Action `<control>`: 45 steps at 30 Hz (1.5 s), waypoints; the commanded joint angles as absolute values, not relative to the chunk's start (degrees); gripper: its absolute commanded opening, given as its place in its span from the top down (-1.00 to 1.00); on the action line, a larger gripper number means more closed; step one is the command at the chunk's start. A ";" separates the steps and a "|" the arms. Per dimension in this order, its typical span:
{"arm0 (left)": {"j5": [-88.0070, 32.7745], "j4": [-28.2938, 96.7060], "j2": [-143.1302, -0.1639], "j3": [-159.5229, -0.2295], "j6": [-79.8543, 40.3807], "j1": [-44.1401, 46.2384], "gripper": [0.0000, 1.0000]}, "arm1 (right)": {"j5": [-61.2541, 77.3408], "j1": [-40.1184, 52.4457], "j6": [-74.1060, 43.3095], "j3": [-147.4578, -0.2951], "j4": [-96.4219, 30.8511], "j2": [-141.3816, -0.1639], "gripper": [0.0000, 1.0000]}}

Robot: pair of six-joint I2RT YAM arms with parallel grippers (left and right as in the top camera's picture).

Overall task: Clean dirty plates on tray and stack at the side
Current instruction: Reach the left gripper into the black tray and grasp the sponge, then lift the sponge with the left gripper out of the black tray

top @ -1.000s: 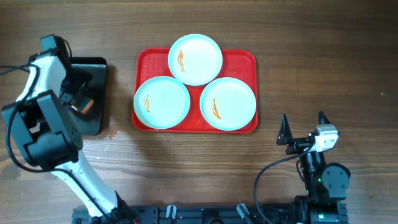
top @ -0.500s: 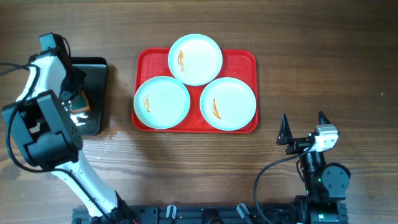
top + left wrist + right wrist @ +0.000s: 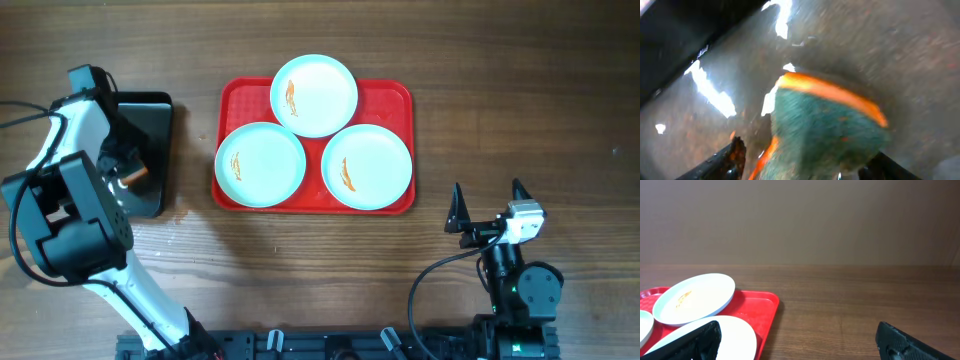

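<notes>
Three pale mint-white plates lie on the red tray [image 3: 396,96], each with an orange smear: one at the back [image 3: 314,95], one front left [image 3: 261,164], one front right [image 3: 367,166]. My left gripper [image 3: 128,168] is low over the glossy black tray [image 3: 152,112], with its jaws apart on either side of a green-and-orange sponge [image 3: 825,130]. A small gap shows at the left finger [image 3: 735,152], and the view is blurred. My right gripper [image 3: 487,192] is open and empty, in front of and to the right of the red tray. The right wrist view shows the back plate [image 3: 694,297] and the front right plate [image 3: 727,332].
The black tray stands at the left of the red tray on the wooden table [image 3: 520,90]. The left arm's white body [image 3: 70,130] rises along the table's left side. The right arm's base [image 3: 520,290] is at the front right.
The left gripper has shifted slightly over the black tray, and the sponge's orange edge shows at a slightly different spot. The right arm and the plates have not moved.
</notes>
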State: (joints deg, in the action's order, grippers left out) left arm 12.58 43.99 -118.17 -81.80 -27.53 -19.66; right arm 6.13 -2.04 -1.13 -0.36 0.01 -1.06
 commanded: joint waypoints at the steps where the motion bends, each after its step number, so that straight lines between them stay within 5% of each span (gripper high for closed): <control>1: 6.39 41.93 -117.43 -81.58 -20.25 -19.77 -0.29 | 5.98 -2.33 -0.14 -0.30 0.32 -0.80 -0.99; 4: 5.37 42.92 -117.47 -81.58 -19.68 -19.79 0.03 | 5.98 -2.33 -0.19 -0.30 0.32 -0.80 -1.00; 8: 5.39 44.58 -118.08 -81.54 -19.66 -19.77 0.04 | 5.98 -2.33 -0.16 -0.30 0.32 -0.80 -1.00; 11: 5.41 45.04 -118.08 -81.54 -19.68 -19.77 0.73 | 5.98 -2.33 -0.16 -0.30 0.32 -0.80 -0.99; 13: 5.43 45.47 -118.08 -81.54 -19.68 -19.77 0.92 | 5.98 -2.33 -0.16 -0.30 0.32 -0.80 -1.00; 27: 5.34 41.43 -96.23 -82.94 -19.90 -19.77 0.92 | 5.98 -2.33 -0.16 -0.30 0.32 -0.80 -1.00; 34: 5.63 32.93 -105.51 -72.49 -15.79 -19.77 0.92 | 5.98 -2.33 -0.16 -0.30 0.32 -0.80 -0.99; 38: 4.71 32.16 -99.85 -75.70 -9.41 -19.73 0.93 | 5.98 -2.33 -0.19 -0.30 0.32 -0.80 -0.99; 42: -9.41 27.31 -90.85 -76.51 -9.41 -19.57 0.92 | 5.98 -2.33 -0.16 -0.30 0.32 -0.80 -0.99; 45: -4.12 28.58 -96.77 -70.76 -9.39 -19.38 0.92 | 5.98 -2.33 -0.16 -0.30 0.32 -0.80 -0.99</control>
State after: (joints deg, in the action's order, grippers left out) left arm -4.89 27.62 -90.11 -76.16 -10.61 -19.49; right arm 6.15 -2.07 -1.13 -0.34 0.01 -1.06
